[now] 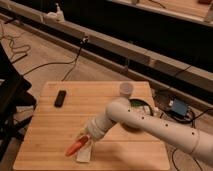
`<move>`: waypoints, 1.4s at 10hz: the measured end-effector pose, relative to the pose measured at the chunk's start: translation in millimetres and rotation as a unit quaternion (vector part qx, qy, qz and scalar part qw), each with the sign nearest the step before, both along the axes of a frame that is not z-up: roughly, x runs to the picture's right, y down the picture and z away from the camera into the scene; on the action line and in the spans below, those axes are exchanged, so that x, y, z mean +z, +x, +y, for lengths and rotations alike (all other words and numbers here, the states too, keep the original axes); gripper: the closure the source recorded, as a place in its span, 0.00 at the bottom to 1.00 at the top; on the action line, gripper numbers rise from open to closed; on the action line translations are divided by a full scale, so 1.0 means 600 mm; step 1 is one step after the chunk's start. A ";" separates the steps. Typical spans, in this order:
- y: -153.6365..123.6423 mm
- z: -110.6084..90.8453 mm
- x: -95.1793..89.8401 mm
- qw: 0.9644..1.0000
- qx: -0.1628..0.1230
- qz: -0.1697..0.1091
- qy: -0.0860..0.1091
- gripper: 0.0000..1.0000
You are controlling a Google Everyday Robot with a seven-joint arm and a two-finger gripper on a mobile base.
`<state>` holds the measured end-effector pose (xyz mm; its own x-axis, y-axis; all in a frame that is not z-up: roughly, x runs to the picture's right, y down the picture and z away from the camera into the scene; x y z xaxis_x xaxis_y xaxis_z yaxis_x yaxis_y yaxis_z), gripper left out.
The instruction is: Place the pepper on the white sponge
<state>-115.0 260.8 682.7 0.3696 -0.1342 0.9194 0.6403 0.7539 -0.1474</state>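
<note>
- Black remote [60, 98] is lying at about 10 o'clock on the wooden table [50, 130], well apart from the work area; not involved.
- The pepper [76, 147] is held in the gripper at about 7 o'clock, above the table, orange-red, tapered end pointing down-left. Its upper-right end is running in under the gripper; its lower-left part is sticking out past the sponge's left edge.
- The white sponge [84, 154] is lying just beside and partly beneath the pepper, near the table's front edge. Only its lower portion is showing below the pepper and the gripper.
- The gripper [86, 141] is hanging low at the end of the white arm [150, 125], directly over the sponge, at the pepper's thick end.
- Jaw state: closed. The fingers are pinching the pepper, not spread.
- Progress, as judged: transport looks essentially done, with the pepper over the sponge; cannot tell whether it is touching the pad or still above it. Remaining: make sure it is resting on the pad, release, and lift the arm clear.
- Risk, as judged: the overhanging tip could be tipping the pepper off the left edge on release.
- Green bowl [141, 106] and a pale cup [126, 89] are sitting at about 2 o'clock, mostly behind the arm.
</note>
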 end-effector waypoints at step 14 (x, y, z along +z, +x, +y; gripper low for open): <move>0.039 0.043 0.099 0.997 -0.031 0.055 -0.050 0.70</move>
